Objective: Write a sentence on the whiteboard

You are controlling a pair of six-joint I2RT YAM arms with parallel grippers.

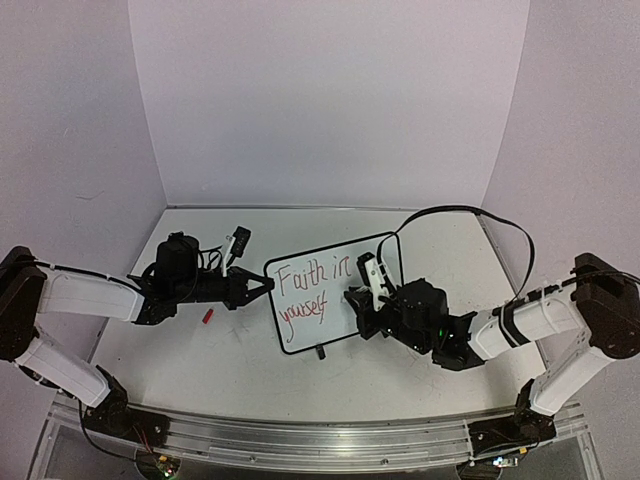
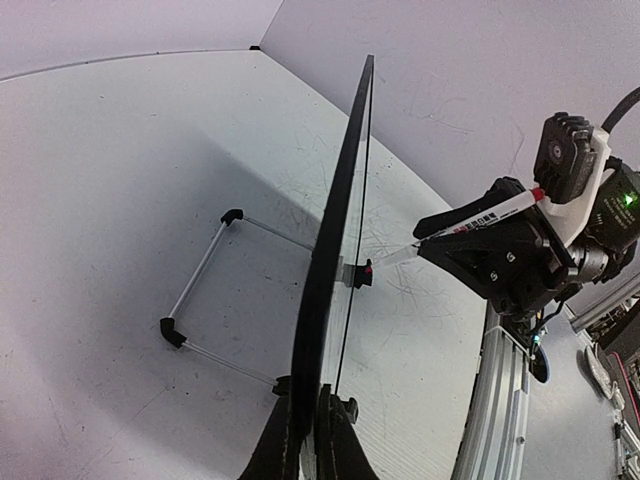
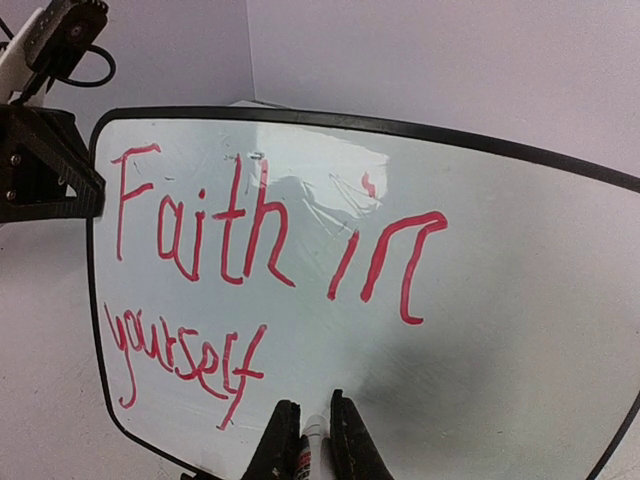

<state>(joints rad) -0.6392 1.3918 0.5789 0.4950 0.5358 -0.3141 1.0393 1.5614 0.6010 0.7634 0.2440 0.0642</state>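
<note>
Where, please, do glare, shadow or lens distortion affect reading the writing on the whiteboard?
Right wrist: pale glare patch on the whiteboard near "Faith in", frame bowed by the lens, legible. Top external: writing small, readable. Left wrist: whiteboard edge-on, writing hidden, shadow on the table.

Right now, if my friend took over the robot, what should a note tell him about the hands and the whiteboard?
Left hand: shut on the whiteboard at its left edge, steadying it upright on its feet.
Right hand: shut on the red marker. Its tip is low on the board, just after the last word; I cannot tell whether it touches.
Done: "Faith in yourself" is written in red, on two lines.
Left: probably only lifting the marker away and letting go of the board. A small red piece, maybe the cap, lies on the table near the left arm.
</note>
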